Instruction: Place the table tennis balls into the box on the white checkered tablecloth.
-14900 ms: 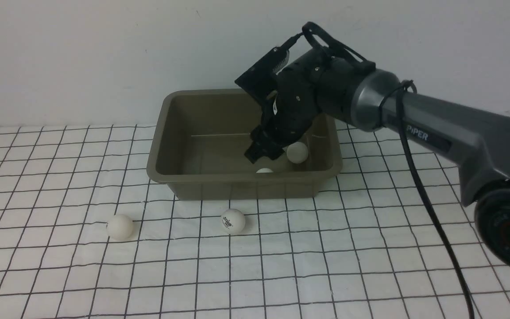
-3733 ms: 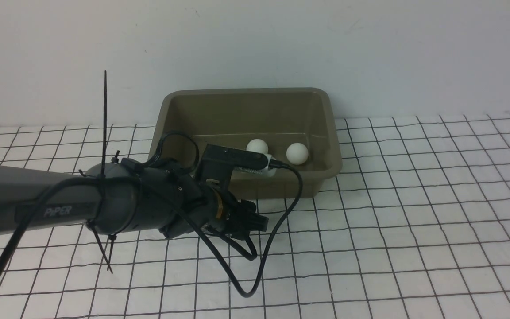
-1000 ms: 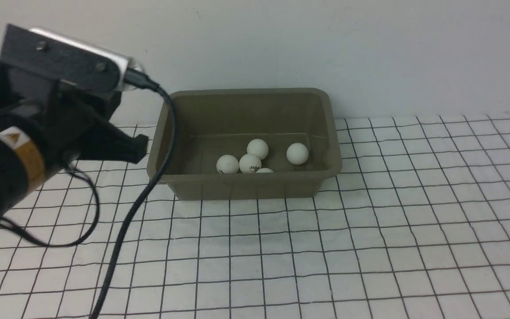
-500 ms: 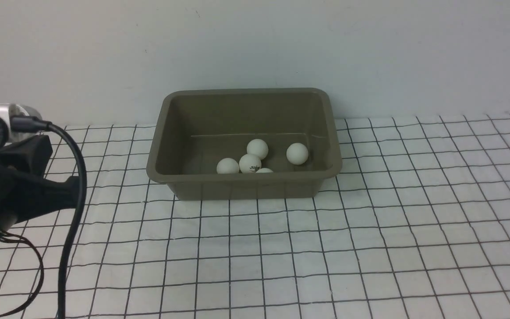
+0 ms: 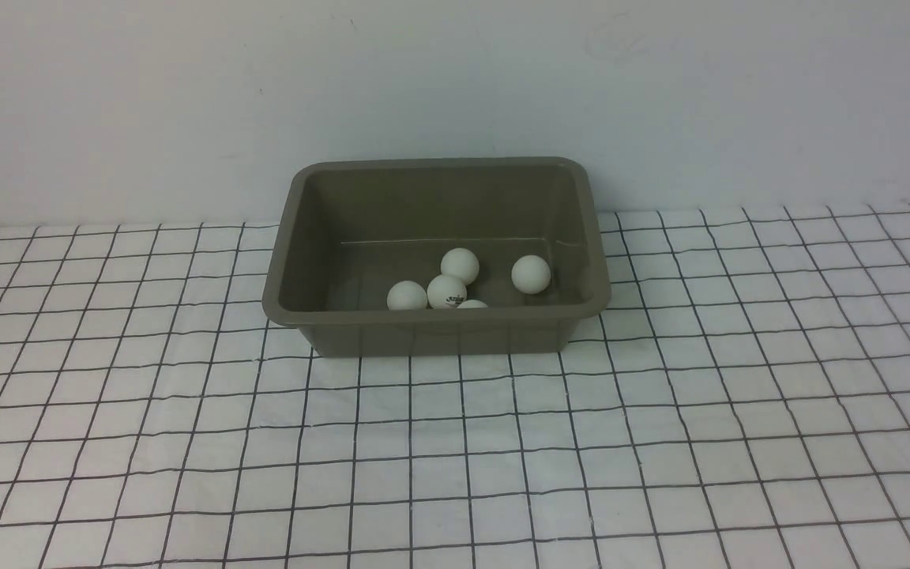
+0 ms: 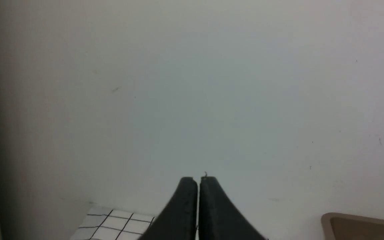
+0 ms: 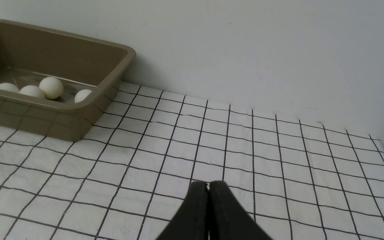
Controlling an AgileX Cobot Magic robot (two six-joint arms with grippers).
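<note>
I see all five table tennis balls (image 5: 446, 290) inside the box (image 5: 435, 316), frame centre; left pincer (image 6: 198, 181) and right pincer (image 7: 208, 186) pressed together, empty, both well clear.

Left claw (image 6: 198, 181): matte black tapered fingers, rounded tips; right claw (image 7: 208, 185) same black taper

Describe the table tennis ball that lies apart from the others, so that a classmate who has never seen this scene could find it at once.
Find the olive-grey box standing on the white checkered tablecloth against the wall. Five white table tennis balls lie inside it. Four cluster near the middle of the front wall; the lone ball lies by itself nearer the box's right wall, touching none of them.
</note>
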